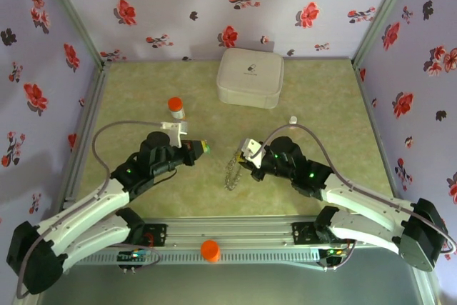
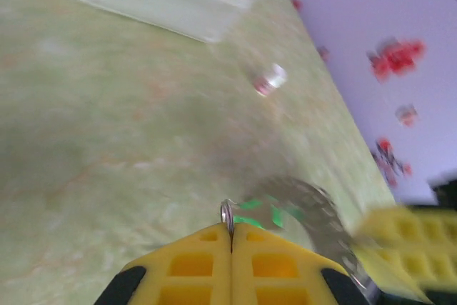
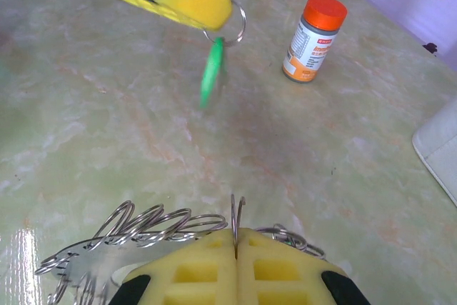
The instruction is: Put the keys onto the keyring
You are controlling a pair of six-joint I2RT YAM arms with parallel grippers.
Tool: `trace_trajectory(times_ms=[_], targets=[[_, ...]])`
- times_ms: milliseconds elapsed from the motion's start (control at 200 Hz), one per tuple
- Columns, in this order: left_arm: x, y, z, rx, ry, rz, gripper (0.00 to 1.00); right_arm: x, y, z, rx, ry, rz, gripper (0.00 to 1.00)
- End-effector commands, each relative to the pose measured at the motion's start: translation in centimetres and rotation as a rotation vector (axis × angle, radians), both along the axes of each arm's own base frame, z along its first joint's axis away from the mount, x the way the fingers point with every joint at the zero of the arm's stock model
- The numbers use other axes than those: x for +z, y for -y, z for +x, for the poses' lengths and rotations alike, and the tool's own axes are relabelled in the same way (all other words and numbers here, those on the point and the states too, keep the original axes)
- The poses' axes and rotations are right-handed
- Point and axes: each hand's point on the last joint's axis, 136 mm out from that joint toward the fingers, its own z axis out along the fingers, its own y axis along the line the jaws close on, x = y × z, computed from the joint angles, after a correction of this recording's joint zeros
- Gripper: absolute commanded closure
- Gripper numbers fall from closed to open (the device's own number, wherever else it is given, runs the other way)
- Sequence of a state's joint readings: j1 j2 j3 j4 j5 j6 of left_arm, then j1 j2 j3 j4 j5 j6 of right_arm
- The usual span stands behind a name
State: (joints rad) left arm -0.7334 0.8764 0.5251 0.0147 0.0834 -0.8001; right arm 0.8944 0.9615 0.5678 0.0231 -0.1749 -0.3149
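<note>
Top view: puts left gripper [image 1: 200,147] pinched shut on the keys [image 1: 206,147], right gripper [image 1: 248,150] pinched shut on the keyring [image 1: 233,171], drooping toward the table [image 1: 343,105].

Left wrist: smears keys and keyring into blur; risks a misjudged approach.

Right wrist: resolves detail too fine from above: keys dangling free from a small ring [image 3: 233,23] at the left jaws. Could swing aside or slip out during threading.

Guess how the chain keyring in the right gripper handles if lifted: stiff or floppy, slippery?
Probably floppy: the keyring is separate thin wire loops linked together, trailing unevenly from the one loop the right gripper pinches. Likely light, since the wire looks fine. May swing or slip, as only one smooth loop is gripped.
</note>
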Motion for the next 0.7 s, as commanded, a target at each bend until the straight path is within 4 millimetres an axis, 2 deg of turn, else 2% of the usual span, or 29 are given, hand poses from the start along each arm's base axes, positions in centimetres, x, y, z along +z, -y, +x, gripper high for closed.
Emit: trace_trajectory(times_ms=[0,175,255,365,445,575,695], targets=[[-3.6,-2.6,1.9,0.321,-0.22,-0.15,1.0,1.0,0.2,0.2,-0.003,0.043,0.02,1.0],[-6.3,-4.8,3.4,0.544,-0.274,-0.221,1.0,1.2,0.1,0.0,0.006,0.04,0.032,1.0],[-6.4,-4.8,4.6,0.584,-0.255,-0.268,1.0,1.2,0.1,-0.1,0.01,0.034,0.032,1.0],[-5.9,-3.7,6.3,0.593,-0.218,-0.314,1.0,1.4,0.1,-0.4,0.013,0.034,0.035,1.0],[-7.3,-3.9,7.2,0.665,-0.252,-0.328,1.0,1.5,0.2,-0.5,0.014,0.037,0.038,1.0],[-10.3,-3.6,7.3,0.769,-0.317,-0.38,1.0,1.7,0.2,-0.6,0.014,0.036,0.041,1.0],[-12.3,-2.7,5.9,0.809,-0.355,-0.365,1.0,2.0,0.1,-1.0,0.023,0.034,0.048,1.0]])
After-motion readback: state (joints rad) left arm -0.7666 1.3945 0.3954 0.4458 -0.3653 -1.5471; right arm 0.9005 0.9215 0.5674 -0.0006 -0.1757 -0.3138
